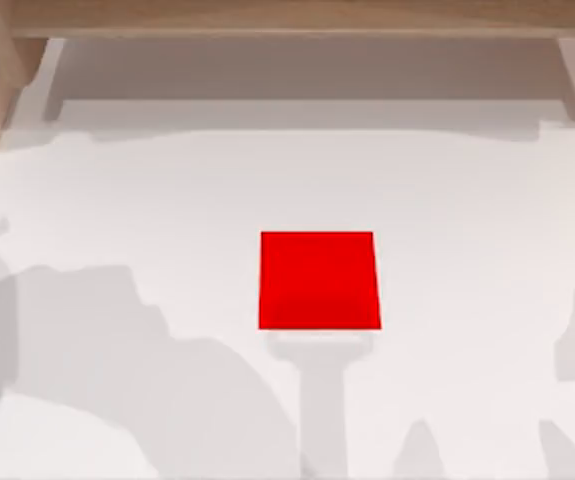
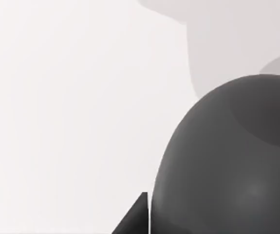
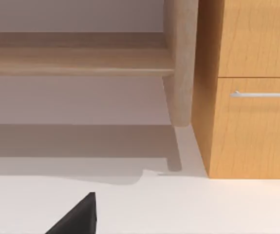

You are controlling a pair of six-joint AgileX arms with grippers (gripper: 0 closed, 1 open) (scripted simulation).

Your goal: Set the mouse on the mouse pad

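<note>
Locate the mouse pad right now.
In the top view the red mouse pad lies flat on the white table, near the centre, a little toward the near edge, with nothing on it.

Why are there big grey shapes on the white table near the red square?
They are shadows. In the top view, soft grey shadows lie on the table left of and below the mouse pad. In the left wrist view, the mouse sits very close, with a paler shadow behind it.
</note>
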